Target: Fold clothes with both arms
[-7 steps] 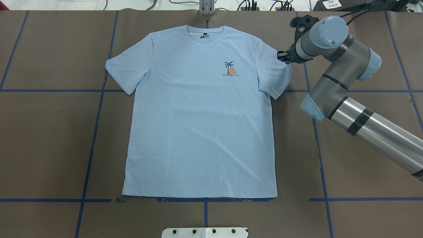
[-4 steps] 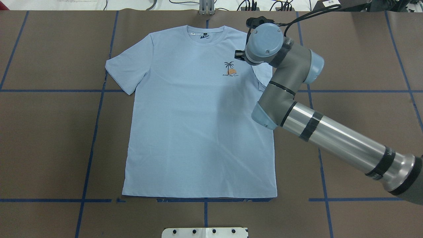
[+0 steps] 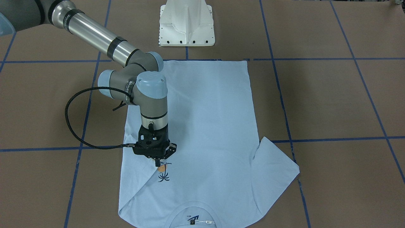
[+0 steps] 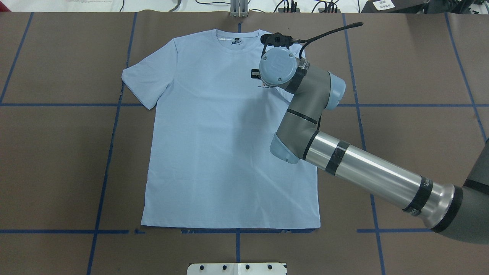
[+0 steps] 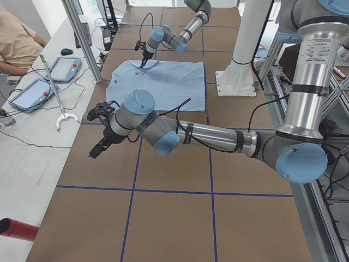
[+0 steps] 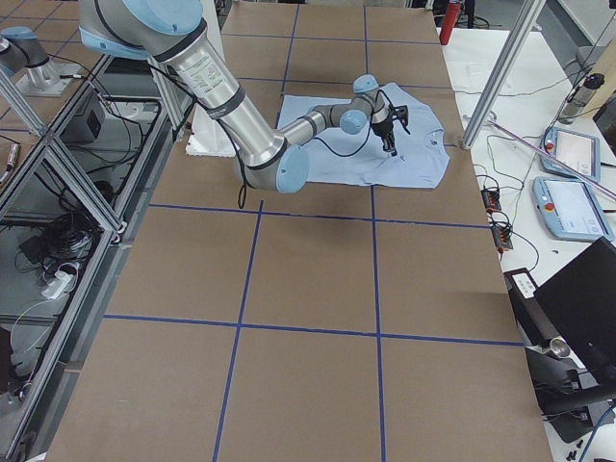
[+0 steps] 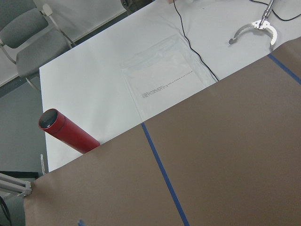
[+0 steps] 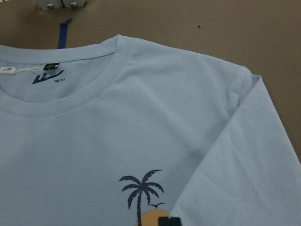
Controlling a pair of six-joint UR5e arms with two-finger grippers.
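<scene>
The pale blue T-shirt (image 4: 214,145) lies flat on the brown table, collar toward the far edge. Its right sleeve (image 8: 225,155) is folded inward over the chest, and the sleeve's edge reaches the palm print (image 8: 141,193). My right gripper (image 3: 157,163) points slantwise down at that print and is shut on the sleeve's edge. In the overhead view the wrist hides its fingers. My left gripper (image 5: 98,148) hangs over bare table well away from the T-shirt (image 5: 163,82). I cannot tell whether it is open or shut.
The white pedestal base (image 3: 186,25) stands at the shirt's hem side. A metal bracket (image 4: 238,9) sits beyond the collar. On the white side table lie a red cylinder (image 7: 68,132) and teach pendants (image 5: 68,68). A person (image 5: 16,43) sits there.
My right arm has swung left from the sleeve's outer edge across the shirt. It drew the sleeve inward until it reached the chest print.
</scene>
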